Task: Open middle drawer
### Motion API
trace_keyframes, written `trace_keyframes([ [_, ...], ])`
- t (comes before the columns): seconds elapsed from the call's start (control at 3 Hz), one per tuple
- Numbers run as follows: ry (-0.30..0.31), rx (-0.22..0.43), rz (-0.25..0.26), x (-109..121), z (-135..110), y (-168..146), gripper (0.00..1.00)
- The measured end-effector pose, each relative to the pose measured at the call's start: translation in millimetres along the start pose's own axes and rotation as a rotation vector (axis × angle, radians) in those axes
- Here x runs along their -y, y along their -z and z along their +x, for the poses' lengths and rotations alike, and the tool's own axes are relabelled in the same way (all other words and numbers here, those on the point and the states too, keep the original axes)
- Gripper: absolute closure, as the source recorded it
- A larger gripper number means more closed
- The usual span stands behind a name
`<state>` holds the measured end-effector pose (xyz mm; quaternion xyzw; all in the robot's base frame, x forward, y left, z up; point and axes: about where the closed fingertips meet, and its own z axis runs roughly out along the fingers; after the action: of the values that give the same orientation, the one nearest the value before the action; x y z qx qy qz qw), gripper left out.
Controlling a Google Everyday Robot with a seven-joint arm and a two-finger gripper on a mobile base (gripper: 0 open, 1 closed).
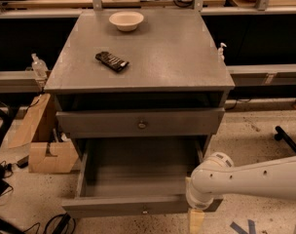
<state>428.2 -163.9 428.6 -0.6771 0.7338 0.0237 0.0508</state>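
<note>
The middle drawer (138,172) is pulled far out of the grey cabinet. Its grey inside shows and holds nothing, and its flat front with a small round knob (144,211) faces me near the bottom edge. My white arm (250,179) reaches in from the right. Its round wrist sits over the drawer's front right corner. The gripper (195,222) hangs just below that corner at the bottom edge, only its tan tip showing, to the right of the knob and apart from it.
Above it, another grey drawer (142,125) with the same knob sits slightly out under the cabinet top (153,48). A white bowl (126,20) and a dark snack packet (112,61) lie on top. Cardboard boxes (43,150) stand at the left, and cables lie on the floor.
</note>
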Motion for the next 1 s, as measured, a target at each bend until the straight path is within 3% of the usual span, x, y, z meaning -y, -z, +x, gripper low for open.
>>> trace_keyframes([
  [0.33,0.000,0.000,-0.002,-0.9,0.2,-0.8,0.19],
  [1.0,-0.101,0.029,-0.086,-41.8,7.0,-19.4,0.66],
])
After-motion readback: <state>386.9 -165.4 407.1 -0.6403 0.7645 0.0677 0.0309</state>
